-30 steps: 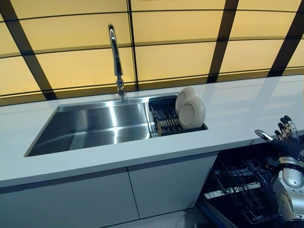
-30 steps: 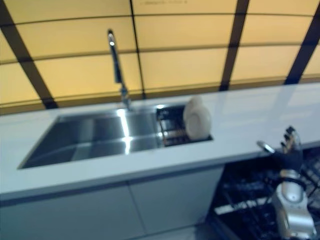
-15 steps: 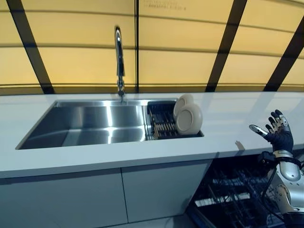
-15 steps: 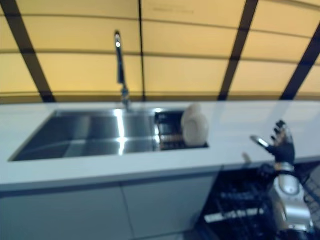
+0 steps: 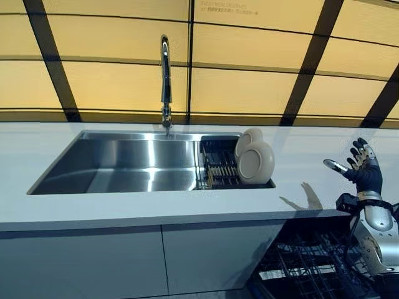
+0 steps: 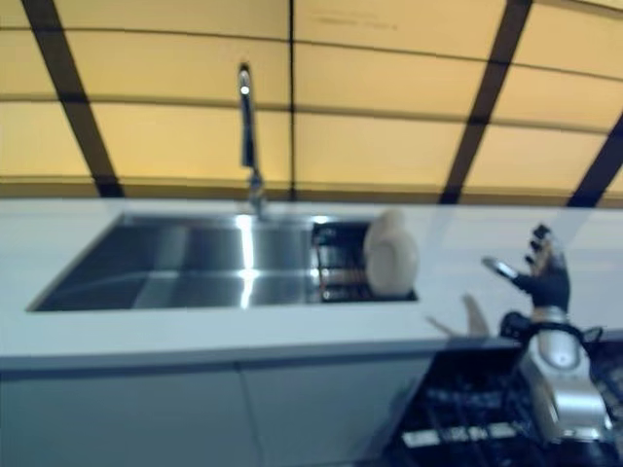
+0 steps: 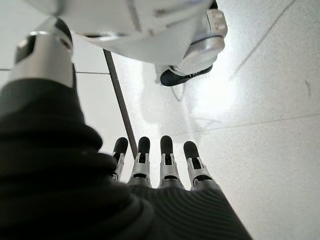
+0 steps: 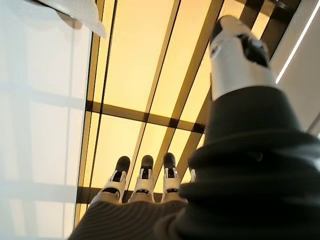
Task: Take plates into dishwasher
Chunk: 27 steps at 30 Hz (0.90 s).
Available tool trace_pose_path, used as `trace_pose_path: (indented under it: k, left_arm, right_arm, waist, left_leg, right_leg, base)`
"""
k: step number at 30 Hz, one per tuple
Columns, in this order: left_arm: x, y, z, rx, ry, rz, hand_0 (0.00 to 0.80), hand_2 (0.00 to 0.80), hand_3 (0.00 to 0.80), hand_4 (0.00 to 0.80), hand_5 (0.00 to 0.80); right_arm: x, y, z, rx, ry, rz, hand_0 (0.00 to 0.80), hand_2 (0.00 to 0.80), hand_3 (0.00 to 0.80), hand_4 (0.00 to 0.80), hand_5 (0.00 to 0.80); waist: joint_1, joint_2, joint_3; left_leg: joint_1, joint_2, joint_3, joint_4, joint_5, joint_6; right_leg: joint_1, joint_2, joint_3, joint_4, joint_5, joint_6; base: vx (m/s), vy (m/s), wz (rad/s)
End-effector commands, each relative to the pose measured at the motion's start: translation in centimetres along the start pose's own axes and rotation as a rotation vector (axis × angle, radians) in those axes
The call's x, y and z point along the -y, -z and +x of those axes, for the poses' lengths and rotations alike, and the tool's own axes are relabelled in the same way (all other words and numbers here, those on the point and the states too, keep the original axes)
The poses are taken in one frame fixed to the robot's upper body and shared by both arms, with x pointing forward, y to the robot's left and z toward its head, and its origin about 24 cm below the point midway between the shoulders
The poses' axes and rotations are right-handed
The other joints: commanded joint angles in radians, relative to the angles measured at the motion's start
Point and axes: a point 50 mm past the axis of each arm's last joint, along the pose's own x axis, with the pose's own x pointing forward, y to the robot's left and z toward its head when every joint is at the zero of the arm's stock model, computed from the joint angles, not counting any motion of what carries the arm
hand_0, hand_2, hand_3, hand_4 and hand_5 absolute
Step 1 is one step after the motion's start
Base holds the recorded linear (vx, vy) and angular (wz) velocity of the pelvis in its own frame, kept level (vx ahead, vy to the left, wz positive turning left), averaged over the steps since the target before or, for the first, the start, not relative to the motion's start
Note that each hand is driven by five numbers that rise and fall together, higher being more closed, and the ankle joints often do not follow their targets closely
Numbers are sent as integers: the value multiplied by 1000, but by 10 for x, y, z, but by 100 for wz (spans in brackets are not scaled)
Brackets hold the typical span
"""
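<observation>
Over counter point(image 5: 324, 159), right hand point(image 5: 365, 174) wide open, empty.

You see only part of the black wire dishwasher rack point(image 5: 312, 268): the white worktop's point(image 5: 124, 208) front edge covers its back, and the picture's edge cuts it. The front cream round plate point(image 5: 254, 164) hides most of the rear one point(image 5: 247, 138).

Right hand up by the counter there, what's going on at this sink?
Nothing is held yet. The right hand hangs open above the counter edge, right of the sink. Two plates stand in the rack at the sink's right end. The dishwasher rack is open below. The left hand points at the floor, open.
</observation>
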Motion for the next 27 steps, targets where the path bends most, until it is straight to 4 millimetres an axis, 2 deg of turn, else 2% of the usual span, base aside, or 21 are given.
trace_pose_path:
  k: [1, 2, 5, 6, 9, 10, 11, 12, 13, 15, 19, 20, 21, 23, 24, 25, 27]
  left_arm:
    - [0, -5, 1, 26, -8, -29, 0, 0, 0, 0, 0]
    - [-3, -9, 2, 37, -8, -20, 0, 0, 0, 0, 0]
    - [-7, -18, 4, 64, -8, -7, 0, 0, 0, 0, 0]
    - [-11, -25, 5, 84, -8, 6, 0, 0, 0, 0, 0]
    - [-13, -34, 6, 110, 1, 28, 0, 0, 0, 0, 0]
    - [-14, -36, 7, 113, 5, 31, 0, 0, 0, 0, 0]
    - [-14, -37, 7, 114, 6, 32, 0, 0, 0, 0, 0]
    - [-15, -37, 7, 110, 6, 38, 0, 0, 0, 0, 0]
    - [-18, -38, 7, 101, 1, 42, 0, 0, 0, 0, 0]
    - [-21, -38, 8, 85, -11, 28, 0, 0, 0, 0, 0]
    - [-23, -40, 8, 74, -20, 14, 0, 0, 0, 0, 0]
    - [-26, -41, 9, 69, -28, 10, 0, 0, 0, 0, 0]
    - [-27, -41, 9, 68, -30, 10, 0, 0, 0, 0, 0]
    - [-27, -42, 9, 65, -31, 11, 0, 0, 0, 0, 0]
    - [-27, -42, 9, 65, -31, 10, 0, 0, 0, 0, 0]
    - [-27, -42, 9, 64, -27, 25, 0, 0, 0, 0, 0]
    - [-27, -41, 9, 65, -25, 43, 0, 0, 0, 0, 0]
  right_arm:
    - [5, -35, 12, 158, 2, -1, 0, 0, 0, 0, 0]
    - [8, -32, 10, 148, 16, 1, 0, 0, 0, 0, 0]
    - [11, -32, 8, 146, 37, 6, 0, 0, 0, 0, 0]
    - [12, -31, 7, 152, 52, 10, 0, 0, 0, 0, 0]
    - [11, -31, 6, 168, 69, 14, 0, 0, 0, 0, 0]
    - [10, -33, 6, 177, 72, 15, 0, 0, 0, 0, 0]
    - [9, -33, 6, 180, 72, 15, 0, 0, 0, 0, 0]
    - [7, -35, 7, 189, 75, 14, 0, 0, 0, 0, 0]
    - [4, -38, 10, 193, 77, 16, 0, 0, 0, 0, 0]
    - [1, -45, 17, 207, 74, 21, 0, 0, 0, 0, 0]
    - [0, -56, 26, 231, 70, 28, 0, 0, 0, 0, 0]
    - [-2, -61, 31, 244, 73, 38, 0, 0, 0, 0, 0]
    - [-2, -62, 32, 246, 74, 39, 0, 0, 0, 0, 0]
    - [-3, -64, 34, 247, 83, 35, 0, 0, 0, 0, 0]
    - [-3, -64, 34, 248, 82, 35, 0, 0, 0, 0, 0]
    - [1, -65, 36, 240, 98, 22, 0, 0, 0, 0, 0]
    - [8, -65, 36, 230, 126, 12, 0, 0, 0, 0, 0]
  waist:
    - [41, -5, 8]
    - [42, -7, 1]
    - [40, -16, -5]
    - [36, -25, -7]
    - [32, -31, -9]
    - [31, -23, -9]
    - [31, -21, -8]
    - [34, 1, -7]
    - [32, 20, -4]
    - [32, 28, 1]
    - [25, 11, 12]
    - [15, -10, 20]
    - [11, -14, 22]
    - [-9, -16, 29]
    - [-10, -15, 30]
    - [-30, -8, 37]
    - [-44, -7, 42]
  left_leg:
    - [-92, 43, -65, -150, 175, -29]
    - [-85, 21, -79, -133, 148, -15]
    - [-80, -8, -80, -114, 122, 7]
    - [-77, -33, -76, -102, 111, 30]
    - [-69, -76, -84, -92, 95, 72]
    - [-57, -88, -87, -92, 89, 88]
    - [-53, -91, -87, -92, 86, 93]
    - [-37, -91, -85, -91, 76, 109]
    - [-15, -90, -89, -91, 63, 120]
    - [16, -94, -84, -102, 50, 126]
    - [56, -111, -85, -121, 28, 115]
    - [96, -124, -71, -127, -10, 100]
    - [108, -126, -68, -130, -19, 97]
    - [146, -131, -71, -142, -43, 91]
    - [148, -130, -72, -143, -43, 91]
    - [182, -133, -96, -153, -57, 94]
    - [200, -133, -128, -155, -67, 100]
  right_leg:
    - [152, -21, 5, -54, -1, 25]
    - [157, -39, 6, -31, -11, 37]
    - [140, -69, -2, 20, 13, 61]
    - [121, -102, -3, 100, 65, 84]
    - [80, -148, 18, 257, 175, 100]
    - [51, -163, 25, 346, 229, 105]
    - [39, -169, 30, 374, 242, 107]
    - [-12, -183, 36, 519, 289, 112]
    - [-57, -186, 35, 615, 302, 108]
    - [-114, -186, 33, 633, 306, 100]
    - [-144, -169, -19, 420, 273, 86]
    - [-158, -175, -82, 224, 285, 99]
    - [-161, -171, -92, 184, 288, 103]
    - [-174, -133, -96, 66, 295, 111]
    - [-172, -132, -96, 65, 296, 111]
    - [-225, -98, -67, 27, 300, 111]
    - [-253, -79, -54, 5, 304, 106]
  base:
    - [294, 243, -25]
    - [263, 235, -25]
    - [210, 226, -18]
    - [155, 257, -1]
    - [154, 293, 6]
    - [110, 246, 1]
    - [124, 311, -2]
    - [135, 308, -2]
    - [110, 262, -5]
    - [149, 159, -2]
    - [185, -19, -12]
    - [269, -122, -11]
    - [303, -117, -35]
    - [200, -46, -34]
    - [273, -17, 2]
    - [319, -24, 40]
    - [324, -62, 53]
